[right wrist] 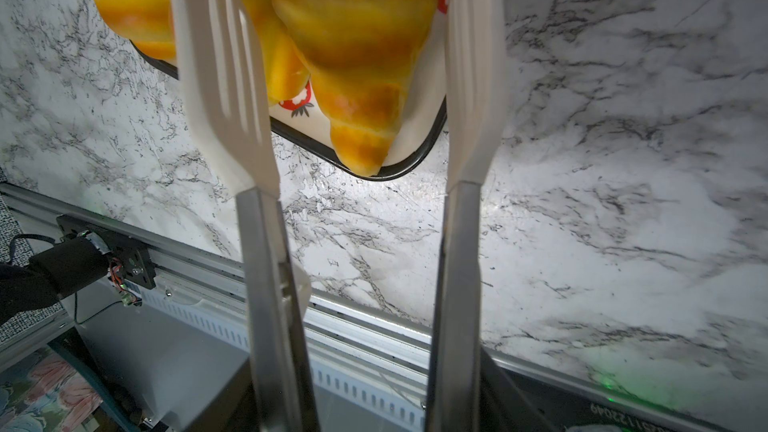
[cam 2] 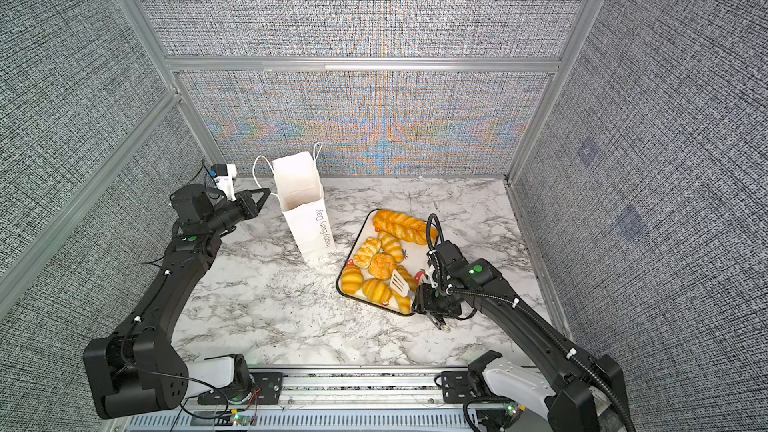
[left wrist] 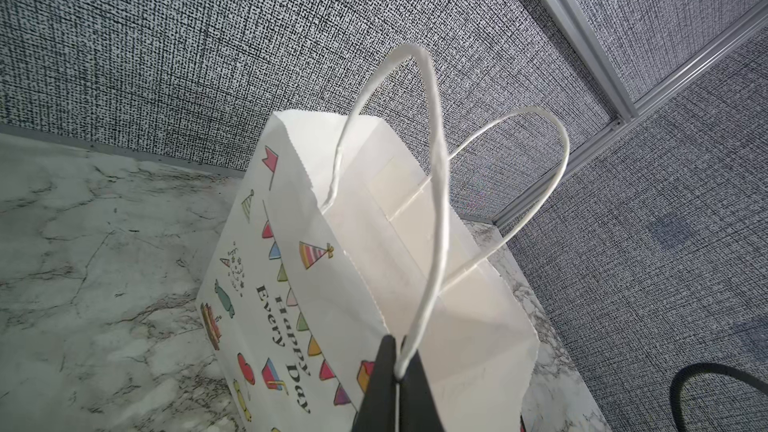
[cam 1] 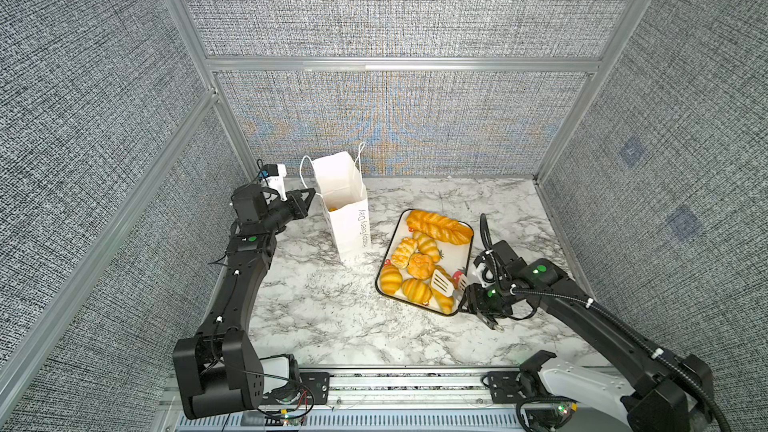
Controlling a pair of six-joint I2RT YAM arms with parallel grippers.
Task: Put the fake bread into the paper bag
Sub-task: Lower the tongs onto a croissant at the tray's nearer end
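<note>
At rear left of table (cam 1: 324, 317): paper bag (cam 1: 347, 218), upright. Right of it, apart: tray (cam 1: 455, 253), fake bread (cam 1: 420, 265) on it. Over tray's near right corner: tongs (cam 1: 441, 283), one croissant (right wrist: 357, 56) between blades. Against bag's left rim: left gripper (cam 1: 312, 193).

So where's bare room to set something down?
Free: the wide marble tabletop stretch between the paper bag, the tray and the front rail; also the strip between tray and back wall. Crowded: the tray, packed with fake bread under the tongs in the right gripper, and the bag's left, where the left gripper pinches its handle.
</note>
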